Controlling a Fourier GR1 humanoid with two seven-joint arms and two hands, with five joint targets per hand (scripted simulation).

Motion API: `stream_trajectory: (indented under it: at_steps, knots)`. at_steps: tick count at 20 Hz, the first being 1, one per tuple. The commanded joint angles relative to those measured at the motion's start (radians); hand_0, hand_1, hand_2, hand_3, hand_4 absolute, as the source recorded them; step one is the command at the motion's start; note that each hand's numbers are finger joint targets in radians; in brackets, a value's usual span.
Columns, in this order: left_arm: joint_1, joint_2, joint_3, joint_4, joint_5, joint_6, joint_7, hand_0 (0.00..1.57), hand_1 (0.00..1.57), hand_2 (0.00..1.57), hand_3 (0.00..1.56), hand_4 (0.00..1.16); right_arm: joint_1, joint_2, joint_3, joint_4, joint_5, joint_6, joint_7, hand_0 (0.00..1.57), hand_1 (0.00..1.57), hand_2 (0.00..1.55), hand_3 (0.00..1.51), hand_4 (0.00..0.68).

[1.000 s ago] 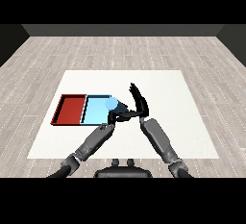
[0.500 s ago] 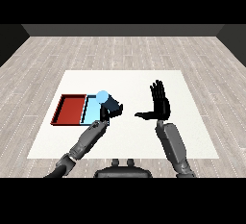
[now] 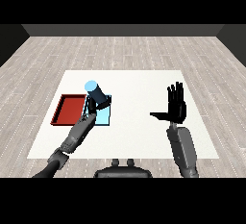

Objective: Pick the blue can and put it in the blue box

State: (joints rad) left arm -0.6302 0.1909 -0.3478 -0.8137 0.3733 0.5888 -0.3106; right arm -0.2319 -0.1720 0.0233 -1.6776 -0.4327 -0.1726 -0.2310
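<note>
The cylindrical blue can is held tilted in the curled fingers of the left hand above the shallow light blue tray. The right hand is raised, fingers straight, holding nothing. Released tilted, the can could roll off onto the flat red tray.
</note>
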Motion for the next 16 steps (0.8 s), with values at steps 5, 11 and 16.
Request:
stream_trajectory:
  at_steps: [5, 11, 16]
  knots:
    - [-0.180, 0.037, 0.092, 0.389, -0.035, -0.073, 0.050, 1.57, 1.57, 1.57, 1.49, 1.10, -0.008, 0.010, -0.053, 0.128, -0.019, 0.048, -0.056, 0.00, 0.00, 0.00, 0.00, 0.000]
    - [-0.211, 0.030, 0.100, 0.608, -0.061, -0.088, 0.126, 1.57, 1.57, 1.53, 1.39, 0.99, -0.018, 0.020, -0.047, 0.131, 0.001, 0.024, -0.045, 0.00, 0.00, 0.00, 0.00, 0.000]
    - [-0.191, -0.035, 0.083, 0.744, -0.090, -0.013, 0.206, 1.23, 1.23, 1.14, 1.11, 0.93, -0.081, 0.036, -0.053, 0.241, 0.016, 0.036, -0.091, 0.00, 0.00, 0.00, 0.00, 0.000]
